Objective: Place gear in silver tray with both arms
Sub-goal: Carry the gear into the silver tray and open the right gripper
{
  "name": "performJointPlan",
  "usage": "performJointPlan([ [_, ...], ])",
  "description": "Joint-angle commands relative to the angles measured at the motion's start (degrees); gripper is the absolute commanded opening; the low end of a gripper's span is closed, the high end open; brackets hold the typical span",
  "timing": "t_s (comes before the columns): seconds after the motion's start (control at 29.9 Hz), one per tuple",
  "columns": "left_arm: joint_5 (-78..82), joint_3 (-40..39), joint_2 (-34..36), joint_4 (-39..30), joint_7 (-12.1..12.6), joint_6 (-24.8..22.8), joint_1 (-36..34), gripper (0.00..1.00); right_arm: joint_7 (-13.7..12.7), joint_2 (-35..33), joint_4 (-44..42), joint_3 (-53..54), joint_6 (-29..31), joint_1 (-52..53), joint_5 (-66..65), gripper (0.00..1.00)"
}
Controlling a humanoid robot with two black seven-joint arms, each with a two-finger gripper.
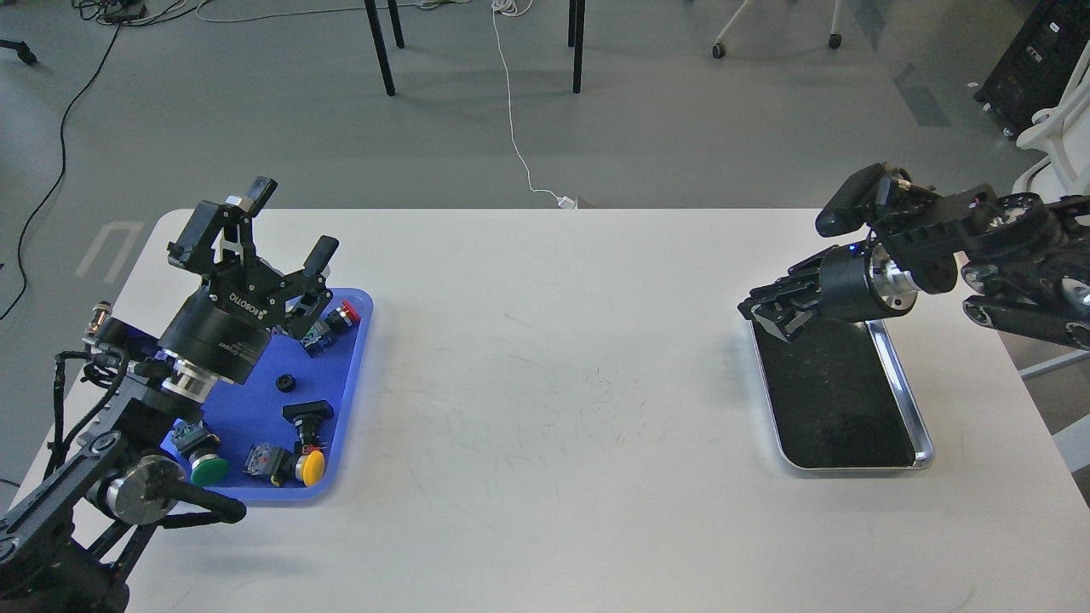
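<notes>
The silver tray (904, 393), with a black inner surface and nothing in it, lies on the right of the white table. A small black round gear (285, 382) lies in the blue tray (353, 362) on the left. My left gripper (289, 223) is open and empty, raised over the far end of the blue tray, above and behind the gear. My right gripper (753, 311) hovers at the far left corner of the silver tray, pointing left. Its fingers are dark and I cannot tell them apart.
The blue tray also holds several push-button switches, among them a red (344, 313), a green (209, 469) and a yellow (312, 466) one. A white chair (1052, 128) stands off the table's far right corner.
</notes>
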Motion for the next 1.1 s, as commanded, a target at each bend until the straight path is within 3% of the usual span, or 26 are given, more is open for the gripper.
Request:
performJointPlan([
  [0.0, 0.1, 0.0, 0.0, 0.1, 0.0, 0.0, -0.4, 0.98, 0.0, -3.1, -2.9, -1.0, 0.3, -3.0, -0.2, 0.17],
  [0.5, 0.1, 0.1, -0.5, 0.1, 0.1, 0.1, -0.7, 0.98, 0.0, -3.3, -12.8, 0.3, 0.1, -13.2, 0.1, 0.18],
  [1.07, 0.1, 0.0, -0.5, 0.1, -0.1, 0.2, -0.4, 0.98, 0.0, 0.2, -16.2, 4.3, -0.4, -18.5, 0.6, 0.22],
])
